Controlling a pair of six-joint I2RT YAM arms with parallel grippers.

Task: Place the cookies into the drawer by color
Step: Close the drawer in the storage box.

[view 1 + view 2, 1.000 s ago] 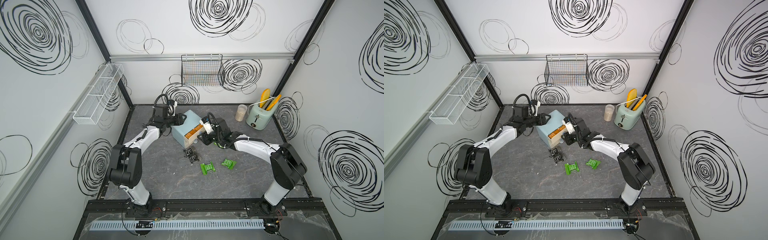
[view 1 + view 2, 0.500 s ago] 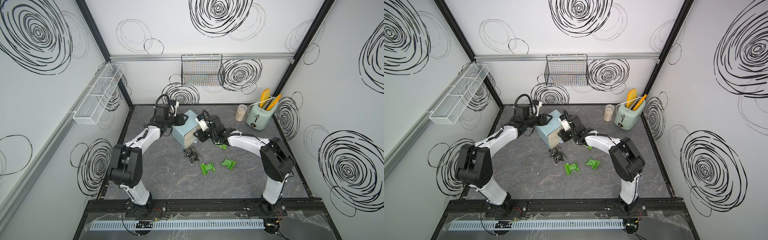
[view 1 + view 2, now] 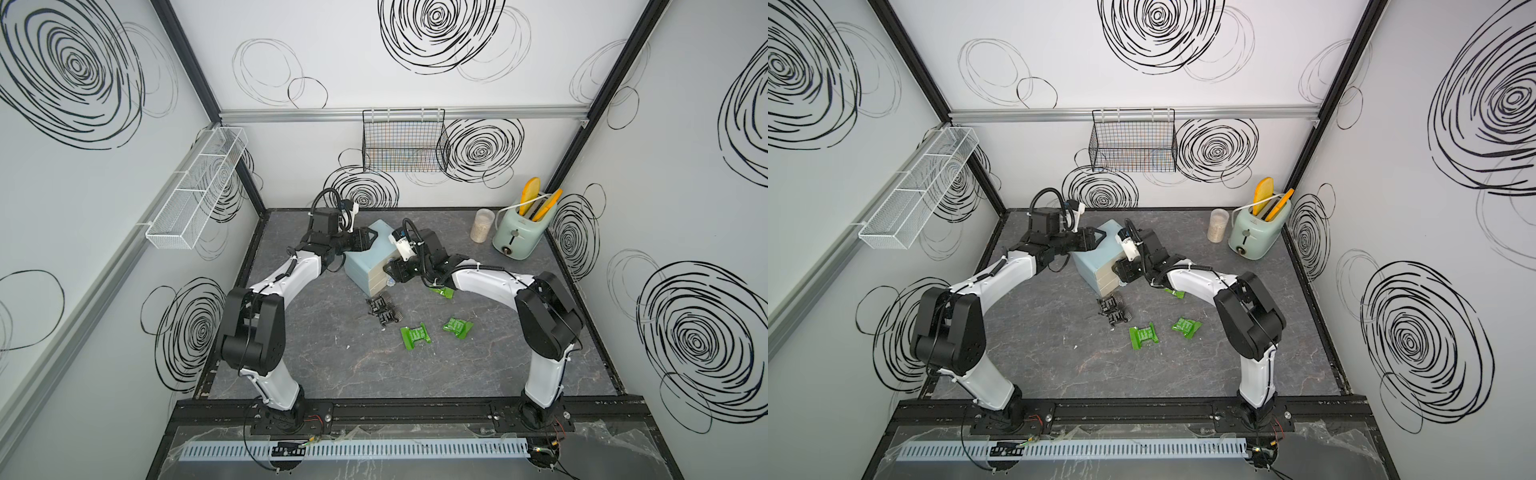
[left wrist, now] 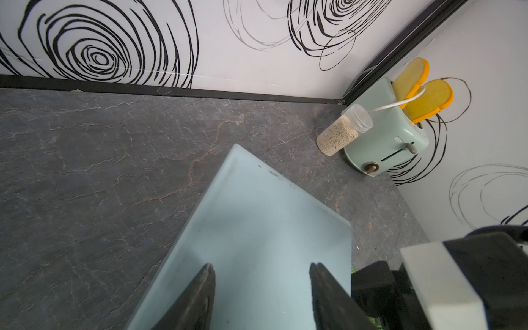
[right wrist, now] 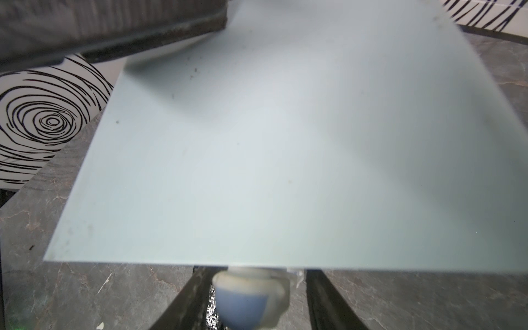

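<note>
Since a second ago the drawer point(image 3: 377, 276), then pulled out with orange packets showing, has gone flush into the pale-blue cabinet point(image 3: 374, 249). Right gripper point(image 5: 255, 283): jaws apart, straddling the clear knob point(image 5: 248, 300). Left gripper point(image 4: 261, 265): jaws apart over the cabinet top. Green cookies point(image 3: 414, 337) and black cookies point(image 3: 384, 311) lie on the table point(image 3: 478, 374) in front of the cabinet.

The boxy plastic cabinet point(image 3: 376, 255) is pale blue; the stone-look worktop point(image 3: 415, 374) is dark grey, veined. Black foil packets point(image 3: 384, 309) and bright green foil packets point(image 3: 414, 336) lie at its five o'clock.
</note>
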